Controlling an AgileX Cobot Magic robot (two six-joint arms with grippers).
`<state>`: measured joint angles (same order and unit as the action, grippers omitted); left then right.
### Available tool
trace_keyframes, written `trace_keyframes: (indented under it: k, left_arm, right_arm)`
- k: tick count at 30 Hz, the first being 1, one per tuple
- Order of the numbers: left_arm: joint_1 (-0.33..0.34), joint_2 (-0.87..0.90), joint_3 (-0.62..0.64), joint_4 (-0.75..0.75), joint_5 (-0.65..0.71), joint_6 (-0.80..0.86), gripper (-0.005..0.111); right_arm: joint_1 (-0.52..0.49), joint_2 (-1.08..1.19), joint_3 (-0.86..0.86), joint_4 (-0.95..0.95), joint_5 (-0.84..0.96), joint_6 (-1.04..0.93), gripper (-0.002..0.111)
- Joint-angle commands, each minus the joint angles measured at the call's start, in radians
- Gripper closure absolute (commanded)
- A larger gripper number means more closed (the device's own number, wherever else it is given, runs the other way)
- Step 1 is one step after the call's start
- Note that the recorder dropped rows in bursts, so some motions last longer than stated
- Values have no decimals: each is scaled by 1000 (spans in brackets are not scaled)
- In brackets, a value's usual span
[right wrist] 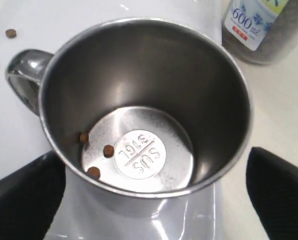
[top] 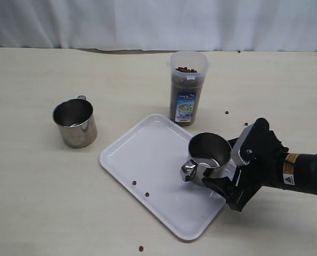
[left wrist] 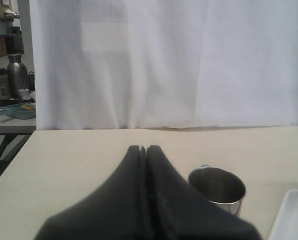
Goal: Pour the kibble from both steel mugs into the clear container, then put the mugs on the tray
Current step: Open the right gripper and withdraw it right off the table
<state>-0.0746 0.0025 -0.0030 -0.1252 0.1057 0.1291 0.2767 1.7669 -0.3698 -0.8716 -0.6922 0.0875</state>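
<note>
The right end effector [top: 222, 178] is open around a nearly empty steel mug [top: 207, 158] on the white tray's [top: 147, 160] near right corner; three kibble pellets [right wrist: 94, 153] cling inside. The step in hand looks like placing this mug; next it calls for backing the end effector away. The clear container [top: 188, 88] holds kibble. The left end effector [left wrist: 143, 150] is clenched, empty, near the second mug [top: 74, 122] on the counter [top: 35, 186].

You have lots of open surface [top: 35, 202] on the left and in front. The left mug [top: 74, 122] stands alone, with room all around it. The clear container [top: 187, 88] stands just behind the tray [top: 147, 160]. The right end effector [top: 222, 173] and its mug [top: 206, 157] block the tray's right side.
</note>
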Motion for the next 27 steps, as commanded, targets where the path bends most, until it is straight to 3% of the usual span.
trace_keyframes:
  k: [1,14,27]
  left_arm:
    - [-8,-3,3,5,-11,-2,107]
    - [-8,-3,3,5,-11,-2,107]
    - [-8,-3,3,5,-5,-2,107]
  right_arm:
    - [-7,-67,3,-80,66,88,26]
    - [-7,-257,3,-342,185,382,26]
    - [-7,-481,3,-478,301,878,26]
